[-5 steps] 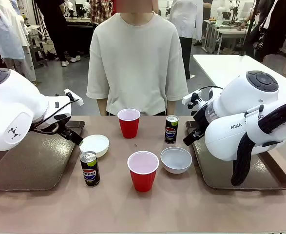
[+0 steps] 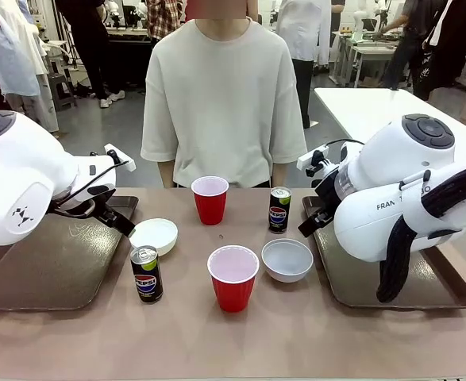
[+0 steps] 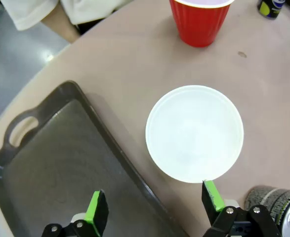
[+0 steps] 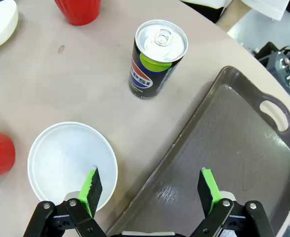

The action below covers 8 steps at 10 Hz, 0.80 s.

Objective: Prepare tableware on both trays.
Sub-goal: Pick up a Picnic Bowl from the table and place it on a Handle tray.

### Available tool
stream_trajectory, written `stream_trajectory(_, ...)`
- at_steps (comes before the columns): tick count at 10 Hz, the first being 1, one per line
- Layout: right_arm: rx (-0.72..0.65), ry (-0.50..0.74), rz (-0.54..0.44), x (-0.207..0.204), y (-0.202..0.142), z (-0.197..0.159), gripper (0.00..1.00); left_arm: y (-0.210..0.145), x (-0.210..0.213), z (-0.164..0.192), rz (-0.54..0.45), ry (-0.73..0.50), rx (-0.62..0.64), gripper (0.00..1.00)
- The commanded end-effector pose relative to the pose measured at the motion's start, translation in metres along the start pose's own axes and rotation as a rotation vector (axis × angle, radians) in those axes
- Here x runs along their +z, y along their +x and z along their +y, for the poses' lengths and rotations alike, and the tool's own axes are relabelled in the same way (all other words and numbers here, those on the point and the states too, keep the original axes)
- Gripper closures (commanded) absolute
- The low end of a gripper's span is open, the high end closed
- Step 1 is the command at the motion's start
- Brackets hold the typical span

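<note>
Two dark brown trays flank the table: the left tray [image 2: 42, 266] and the right tray [image 2: 391, 274], both bare. Between them stand a far red cup [image 2: 209, 200], a near red cup [image 2: 233, 278], two white bowls [image 2: 154, 236] [image 2: 287, 259] and two Pepsi cans [image 2: 146, 274] [image 2: 279, 209]. My left gripper [image 3: 153, 201] hangs open over the left tray's rim [image 3: 115, 148], its right finger at the edge of the left bowl [image 3: 194, 133]. My right gripper [image 4: 149, 186] is open, straddling the right bowl [image 4: 70, 160] and the right tray [image 4: 224, 163], with a can [image 4: 157, 57] ahead.
A person in a pale shirt [image 2: 223, 95] stands at the table's far side, hands out of sight. A white table [image 2: 375, 107] stands behind on the right. Bare tabletop [image 2: 233, 341] runs along the near edge.
</note>
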State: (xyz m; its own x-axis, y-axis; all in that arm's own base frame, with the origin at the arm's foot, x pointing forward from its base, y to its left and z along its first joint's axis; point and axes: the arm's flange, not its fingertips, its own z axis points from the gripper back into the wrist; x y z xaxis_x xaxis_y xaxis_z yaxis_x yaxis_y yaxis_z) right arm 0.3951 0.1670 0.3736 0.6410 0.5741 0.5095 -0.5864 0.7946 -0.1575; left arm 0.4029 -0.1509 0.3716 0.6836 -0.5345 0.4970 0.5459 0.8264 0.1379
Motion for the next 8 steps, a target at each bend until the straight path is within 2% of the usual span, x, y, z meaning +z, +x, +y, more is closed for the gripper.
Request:
stream_trajectory(1,0.000,0.000,0.000,0.000,0.000,0.000,0.00,0.000,0.000,0.000,0.000,0.000,0.000,0.00)
stream_trajectory(6,0.000,0.000,0.000,0.000,0.000,0.000,0.00,0.000,0.000,0.000,0.000,0.000,0.000,0.00)
stream_trajectory(7,-0.040,0.018,0.038,0.011,0.000,0.004,0.00,-0.003,0.015,0.003,0.029,-0.043,-0.007,0.00)
stream_trajectory(8,-0.011,-0.006,0.056,0.034,0.002,0.019,0.00,-0.006,0.053,0.001,0.075,-0.055,-0.004,0.00)
